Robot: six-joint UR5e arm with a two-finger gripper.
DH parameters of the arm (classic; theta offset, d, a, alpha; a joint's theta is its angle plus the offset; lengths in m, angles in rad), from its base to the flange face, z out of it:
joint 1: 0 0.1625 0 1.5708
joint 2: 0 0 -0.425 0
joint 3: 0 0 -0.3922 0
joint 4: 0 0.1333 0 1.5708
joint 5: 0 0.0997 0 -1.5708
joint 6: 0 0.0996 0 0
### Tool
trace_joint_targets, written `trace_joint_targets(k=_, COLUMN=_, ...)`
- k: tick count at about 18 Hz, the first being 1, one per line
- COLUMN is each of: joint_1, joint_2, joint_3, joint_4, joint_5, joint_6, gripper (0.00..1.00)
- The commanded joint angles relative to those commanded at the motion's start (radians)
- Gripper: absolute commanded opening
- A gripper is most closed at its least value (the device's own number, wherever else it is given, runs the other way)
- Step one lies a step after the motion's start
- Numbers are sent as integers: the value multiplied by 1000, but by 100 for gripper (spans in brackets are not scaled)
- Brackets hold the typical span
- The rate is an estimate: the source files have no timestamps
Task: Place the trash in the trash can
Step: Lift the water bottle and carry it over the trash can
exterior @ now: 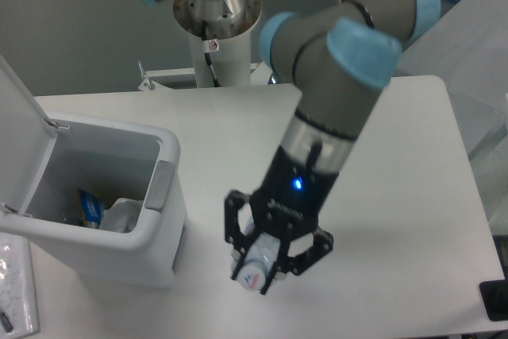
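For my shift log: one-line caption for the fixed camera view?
Gripper holds the water bottle above the table, right of the open trash can.

No legible text; bottle (pixel 255 263) label print too blurred, possibly red mark

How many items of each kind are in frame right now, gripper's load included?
Bottle, held in the gripper: 1
Bin, lid open: 1
Blue-labelled item in the bin: 1
Crumpled clear piece in the bin: 1
Total: 4
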Motion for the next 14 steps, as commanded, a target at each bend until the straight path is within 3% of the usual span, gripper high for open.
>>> trace_joint_targets(k=5, joint_1=-5, joint_2=29, joint_3=0, joint_4=43, joint_5=-112, joint_6=2, gripper=16)
trace_joint_targets(k=10, joint_1=-24, joint_2=71, joint_3=-6, joint_4=45, joint_5=-273, joint_6=0, gripper=16)
trace_joint_targets(k=14, joint_1=-55, joint_2=100, joint_3=-24, joint_4=43, joint_5=-318, joint_6=-6, gripper=17)
